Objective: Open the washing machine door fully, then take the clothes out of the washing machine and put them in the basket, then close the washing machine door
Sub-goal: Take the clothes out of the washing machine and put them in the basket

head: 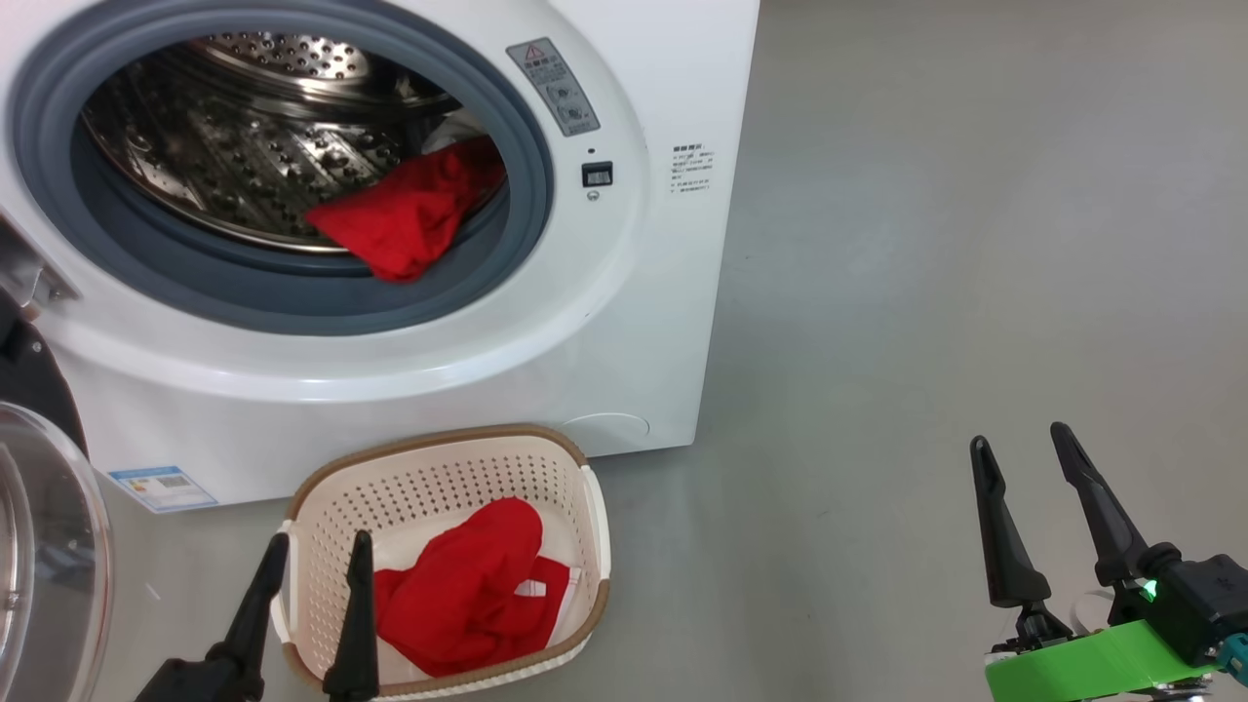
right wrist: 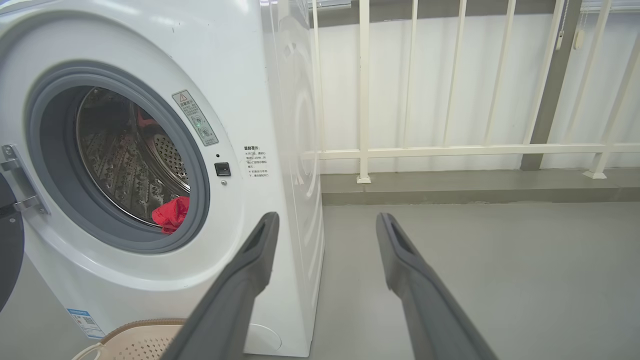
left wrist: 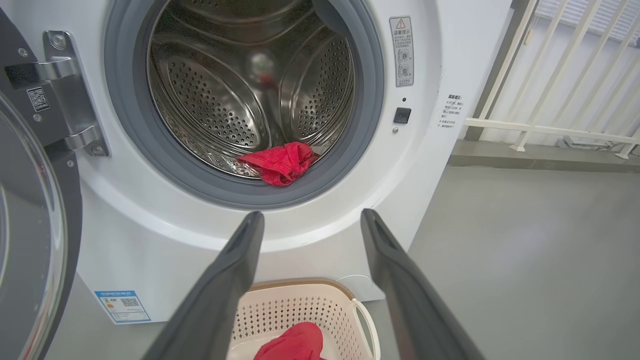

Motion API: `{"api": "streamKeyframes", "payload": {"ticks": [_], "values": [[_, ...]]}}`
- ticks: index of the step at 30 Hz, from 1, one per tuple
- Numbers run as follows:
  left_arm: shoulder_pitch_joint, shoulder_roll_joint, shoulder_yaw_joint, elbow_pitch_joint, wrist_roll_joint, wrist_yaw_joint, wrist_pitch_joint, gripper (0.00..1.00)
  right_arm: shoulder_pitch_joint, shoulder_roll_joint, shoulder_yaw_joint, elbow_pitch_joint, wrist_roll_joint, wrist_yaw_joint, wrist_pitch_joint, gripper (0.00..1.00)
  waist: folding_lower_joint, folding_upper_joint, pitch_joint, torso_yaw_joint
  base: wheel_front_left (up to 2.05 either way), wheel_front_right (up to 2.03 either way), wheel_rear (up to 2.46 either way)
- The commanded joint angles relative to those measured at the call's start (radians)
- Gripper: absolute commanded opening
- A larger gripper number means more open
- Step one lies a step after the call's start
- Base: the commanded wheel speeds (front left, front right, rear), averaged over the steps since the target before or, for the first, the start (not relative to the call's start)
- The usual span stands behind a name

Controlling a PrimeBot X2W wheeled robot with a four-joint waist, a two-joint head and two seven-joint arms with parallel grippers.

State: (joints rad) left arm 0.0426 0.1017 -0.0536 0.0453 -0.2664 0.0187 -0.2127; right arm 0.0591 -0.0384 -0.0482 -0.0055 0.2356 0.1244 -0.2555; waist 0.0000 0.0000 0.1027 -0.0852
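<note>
Currently wide open and empty-handed

My left gripper (head: 322,538) gapes empty above the small cream perforated plastic basket (head: 439,441), at six o'clock of the big white washing machine (head: 634,292). One bright red soft garment (head: 468,595) lies in it; a second red garment (head: 405,219) sits at five o'clock in the perforated steel drum (head: 244,146). The round black-rimmed glass door (head: 39,546) hangs open at nine o'clock. My right gripper (head: 1019,439), equally wide, hovers at four o'clock.

Two claws: left claw (head: 323,536), right claw (head: 1018,435). One washing machine (head: 624,322) stands ahead of the left claw, one door (head: 39,546) at its left, one basket (head: 439,458) beneath its tips. Two red garments (head: 468,585): one in that basket, one in the drum (head: 224,146).
</note>
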Motion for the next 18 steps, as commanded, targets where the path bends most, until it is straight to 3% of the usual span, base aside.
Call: {"api": "streamKeyframes", "payload": {"ticks": [1, 18], "values": [[-0.019, 0.003, 0.036, -0.022, -0.009, 0.009, -0.009, 1.00, -0.009, -0.012, 0.025, -0.032, -0.012, 0.006, -0.006, 1.00, 0.0000, 0.0000, 0.007, 0.000, 0.00, 0.00, 0.00], [-0.110, 0.000, 0.037, -0.019, -0.028, 0.010, -0.032, 1.00, -0.040, -0.012, 0.038, -0.055, -0.008, 0.006, -0.006, 1.00, 0.0000, 0.0000, 0.123, 0.011, 0.00, 0.00, 0.00]]}}
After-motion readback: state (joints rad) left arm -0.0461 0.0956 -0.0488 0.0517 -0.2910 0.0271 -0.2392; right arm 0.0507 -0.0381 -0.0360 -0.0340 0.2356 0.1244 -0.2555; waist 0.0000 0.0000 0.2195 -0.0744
